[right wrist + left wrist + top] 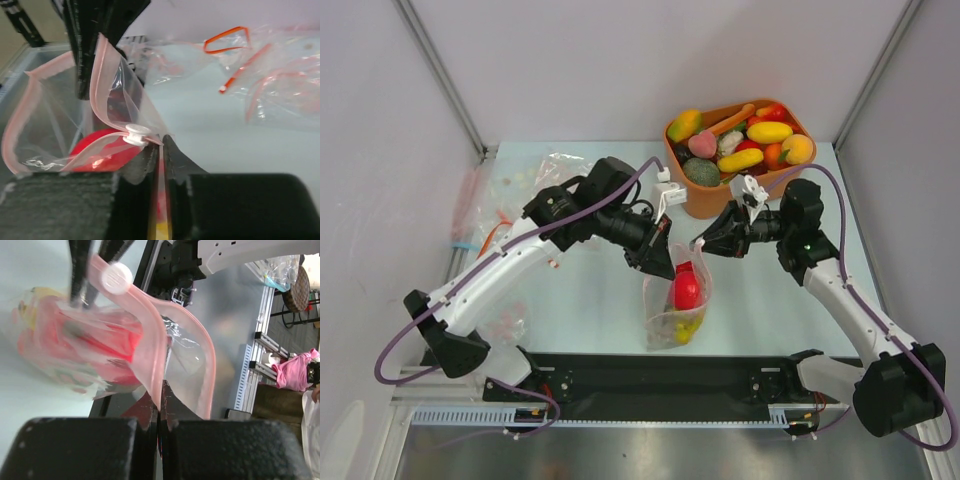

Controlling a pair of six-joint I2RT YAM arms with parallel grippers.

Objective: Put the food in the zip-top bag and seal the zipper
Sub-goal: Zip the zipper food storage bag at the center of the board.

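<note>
The zip-top bag hangs upright between my two grippers, its mouth spread open. Inside lie a red fruit and a yellow piece. My left gripper is shut on the pink zipper strip at one end, as the left wrist view shows. My right gripper is shut on the strip's other end, just beside the white slider, as the right wrist view shows. More food fills the orange tub.
The tub stands at the back right, close behind the right gripper. Other clear bags lie at the back left, one with a blue strip, others with orange-red strips. A black bar runs along the near edge.
</note>
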